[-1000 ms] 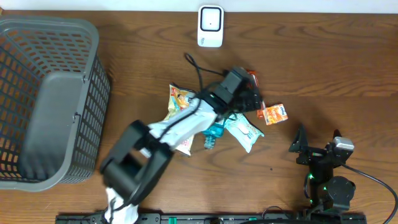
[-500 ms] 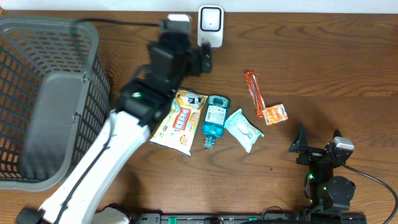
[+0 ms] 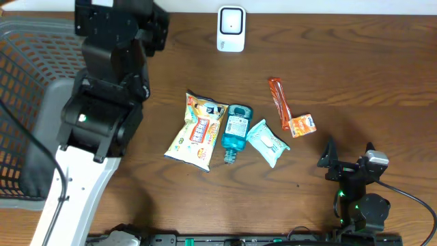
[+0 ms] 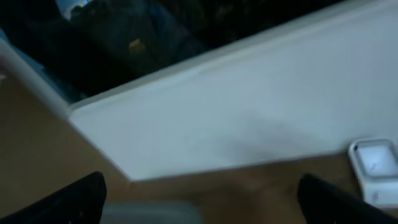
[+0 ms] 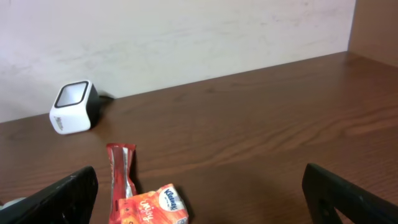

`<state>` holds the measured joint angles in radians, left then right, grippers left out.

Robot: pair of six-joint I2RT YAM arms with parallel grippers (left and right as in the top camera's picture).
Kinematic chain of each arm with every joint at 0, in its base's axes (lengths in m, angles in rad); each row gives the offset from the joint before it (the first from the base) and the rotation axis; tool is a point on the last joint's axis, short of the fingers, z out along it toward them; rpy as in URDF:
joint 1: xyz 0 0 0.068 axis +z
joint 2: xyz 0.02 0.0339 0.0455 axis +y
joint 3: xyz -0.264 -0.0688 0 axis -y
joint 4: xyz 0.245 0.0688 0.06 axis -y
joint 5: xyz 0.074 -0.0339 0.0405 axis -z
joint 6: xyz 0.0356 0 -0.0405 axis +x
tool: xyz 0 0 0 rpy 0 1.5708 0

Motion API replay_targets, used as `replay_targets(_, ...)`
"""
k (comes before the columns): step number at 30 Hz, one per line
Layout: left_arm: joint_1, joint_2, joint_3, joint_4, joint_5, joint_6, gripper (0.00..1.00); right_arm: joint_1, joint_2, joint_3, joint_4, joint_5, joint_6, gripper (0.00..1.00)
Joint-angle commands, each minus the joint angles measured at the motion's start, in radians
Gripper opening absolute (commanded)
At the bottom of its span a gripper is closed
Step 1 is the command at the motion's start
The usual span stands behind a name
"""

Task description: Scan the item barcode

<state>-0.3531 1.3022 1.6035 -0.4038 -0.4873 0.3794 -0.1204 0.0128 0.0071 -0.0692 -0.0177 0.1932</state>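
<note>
Several items lie mid-table: a yellow chips bag, a blue bottle, a pale wipes pack, a red-orange stick pack and an orange tissue pack. The white barcode scanner stands at the back edge. My left gripper is high at the back left, open and empty, far from the items. My right gripper stands open and empty at the front right, facing the tissue pack.
A large grey mesh basket fills the left side of the table, partly under my left arm. A white wall borders the table behind the scanner.
My left arm has swung from over the items up and left to the back corner by the basket, its jaws opening wider. The items now lie uncovered. The right arm has not moved.
</note>
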Motion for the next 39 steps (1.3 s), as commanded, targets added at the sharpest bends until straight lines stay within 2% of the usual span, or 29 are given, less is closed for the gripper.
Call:
replay_targets(1, 0.004, -0.118, -0.002, -0.041, -0.011, 0.026, 0.98, -0.005, -0.003, -0.002, -0.003, 0.008, -0.011, 0.99)
replay_targets(6, 0.004, -0.331, -0.067, -0.072, 0.045, -0.048, 0.98, -0.005, -0.003, -0.002, -0.003, 0.008, -0.011, 0.99)
replay_targets(11, 0.040, -0.520, -0.143, -0.097, 0.212, -0.072, 0.98, -0.005, -0.003, -0.002, -0.003, 0.008, -0.011, 0.99)
replay_targets(14, 0.163, -0.688, -0.231, -0.096, 0.360, -0.135, 0.98, -0.005, -0.003, -0.002, -0.003, 0.008, -0.011, 0.99)
replay_targets(20, 0.371, -0.907, -0.328, -0.124, 0.625, -0.270, 0.98, -0.005, -0.003, -0.002, -0.003, 0.008, -0.011, 0.99)
replay_targets(26, 0.328, -1.048, -0.330, -0.160, 0.660, -0.270, 0.98, -0.005, -0.003, -0.002, -0.002, -0.003, -0.003, 0.99)
replay_targets(29, 0.328, -1.111, -0.331, -0.163, 0.660, -0.295, 0.98, -0.005, -0.003, -0.002, 0.005, -0.110, 0.129, 0.99)
replay_targets(33, 0.328, -1.204, -0.340, -0.159, 0.661, -0.347, 0.98, -0.005, -0.003, -0.002, 0.022, -0.356, 0.510, 0.99)
replay_targets(35, 0.321, -1.251, -0.343, -0.160, 0.662, -0.352, 0.98, -0.005, -0.003, -0.002, 0.026, -0.529, 0.649, 0.99)
replay_targets(39, 0.291, -1.300, -0.336, -0.164, 0.665, -0.357, 0.98, -0.005, -0.003, -0.002, 0.021, -0.730, 0.682, 0.99)
